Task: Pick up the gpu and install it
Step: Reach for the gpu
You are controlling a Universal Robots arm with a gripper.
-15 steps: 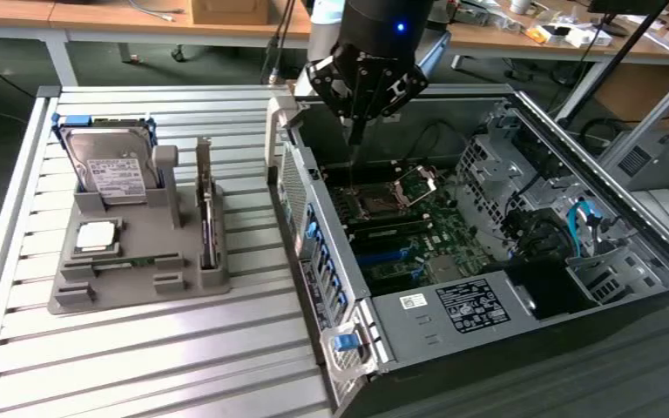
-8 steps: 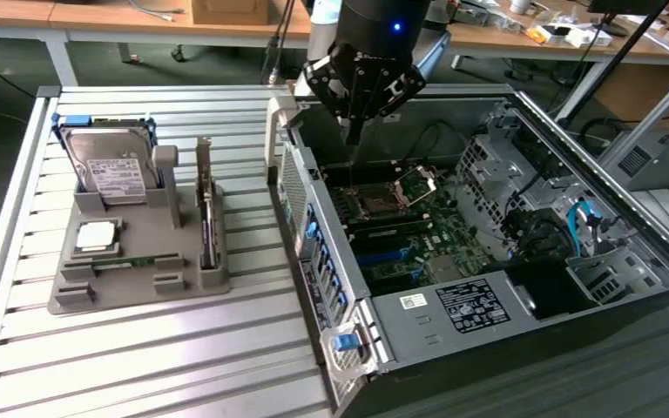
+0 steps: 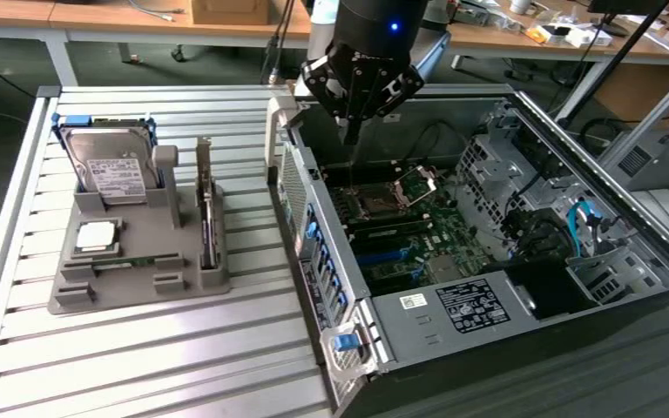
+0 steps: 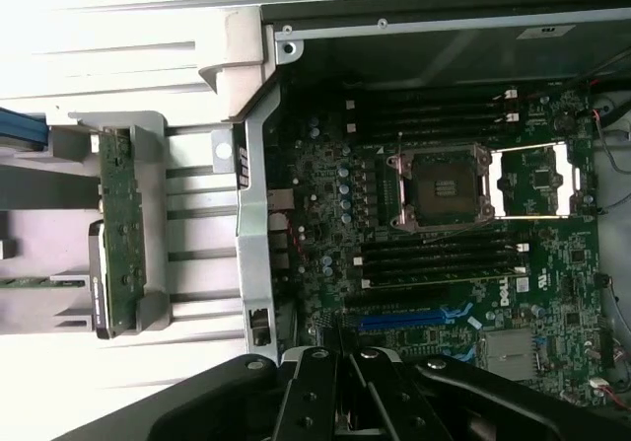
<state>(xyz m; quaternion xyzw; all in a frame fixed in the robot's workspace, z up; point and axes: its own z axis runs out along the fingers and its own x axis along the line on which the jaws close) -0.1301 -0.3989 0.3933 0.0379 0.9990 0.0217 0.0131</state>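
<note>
Black gripper (image 4: 337, 377) fingers (image 4: 306, 402) fill the foreground of the wrist view, pressed together with nothing between them. The jaws are closed and empty. From the exterior view the gripper (image 3: 350, 132) hangs nose-down over the open computer case (image 3: 311, 222), its tip just inside the rear end, close to the case wall on the exterior view's left.

Right beneath it lies the motherboard (image 4: 325, 214), green and busy. A blue expansion slot (image 4: 409, 319) runs just past the fingertips, with rows of black memory slots (image 4: 439, 259) beyond. Then comes the processor socket (image 4: 441, 189), its metal frame flipped open beside it. On the far side of the socket, more memory slots line up. In the exterior view, drive bays and blue cables (image 3: 578, 222) crowd the case toward the exterior view's right.

Moving outward over the case wall, we reach the slatted metal table (image 3: 137, 366) and the grey parts tray (image 3: 137, 292) on it. And there's the gpu (image 3: 208, 218), standing on its long edge in a slot along the tray's case-facing side. Its metal bracket end points away from the exterior camera. The wrist view catches it edge-on too (image 4: 123, 219), held in the tray's grey clips. It sits well apart from the gripper, with nothing touching it.

Further across the tray, the silver hard drive (image 3: 108, 170) leans upright with its white label showing. A processor chip (image 3: 97, 235) lies flat in front of it, and the narrow green memory stick (image 3: 125, 262) rests nearest the exterior camera.
</note>
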